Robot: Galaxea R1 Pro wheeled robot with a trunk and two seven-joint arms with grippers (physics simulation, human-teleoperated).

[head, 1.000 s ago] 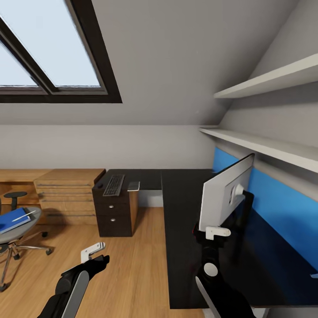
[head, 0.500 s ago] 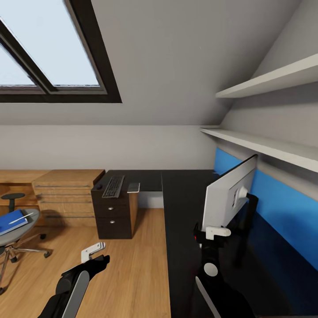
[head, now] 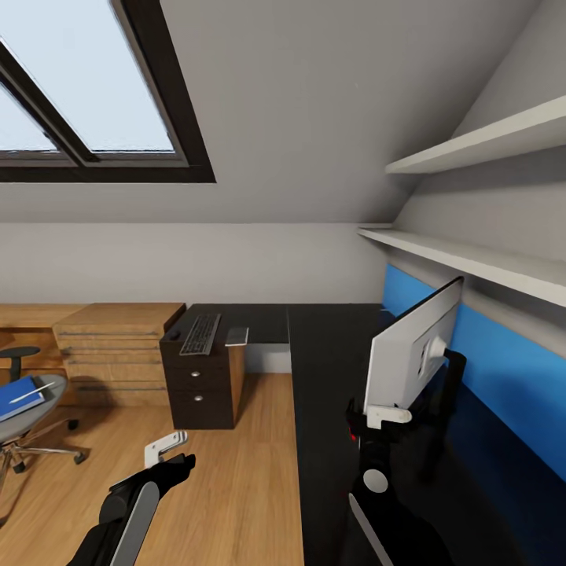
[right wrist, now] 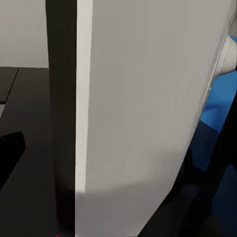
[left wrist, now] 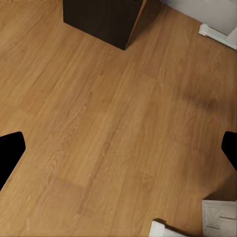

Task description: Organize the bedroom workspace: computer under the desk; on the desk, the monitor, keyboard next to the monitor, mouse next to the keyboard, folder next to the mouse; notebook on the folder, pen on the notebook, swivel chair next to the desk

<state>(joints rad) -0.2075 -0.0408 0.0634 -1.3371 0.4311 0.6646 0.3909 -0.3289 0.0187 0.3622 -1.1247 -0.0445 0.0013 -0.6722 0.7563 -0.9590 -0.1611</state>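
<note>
The monitor (head: pixel 409 354) shows its white back over the right wing of the black desk (head: pixel 326 369), its dark stem (head: pixel 448 377) running down toward the top. My right gripper (head: pixel 384 415) sits at the monitor's lower near corner. In the right wrist view the gripper (right wrist: pixel 118 148) is open, one finger (right wrist: pixel 10 148) clear of the screen's black edge (right wrist: pixel 61 113). The keyboard (head: pixel 201 333) and the grey notebook (head: pixel 237 336) lie on the desk's far wing. On the swivel chair (head: pixel 23 420) at the left lie the blue folder (head: pixel 17 398) and white pen (head: pixel 38 388). My left gripper (head: pixel 167 445) hangs open over the floor (left wrist: pixel 118 150).
A black drawer unit (head: pixel 200 381) stands under the keyboard, with a wooden dresser (head: pixel 118 346) to its left. Two white shelves (head: pixel 472 263) and a blue wall panel (head: pixel 503 369) run along the right wall. Wooden floor (head: pixel 236 472) stretches between chair and desk.
The whole view has crept forward: the chair slid toward the picture's left edge and the monitor sits slightly further right of my right gripper. Both arms keep their pose.
</note>
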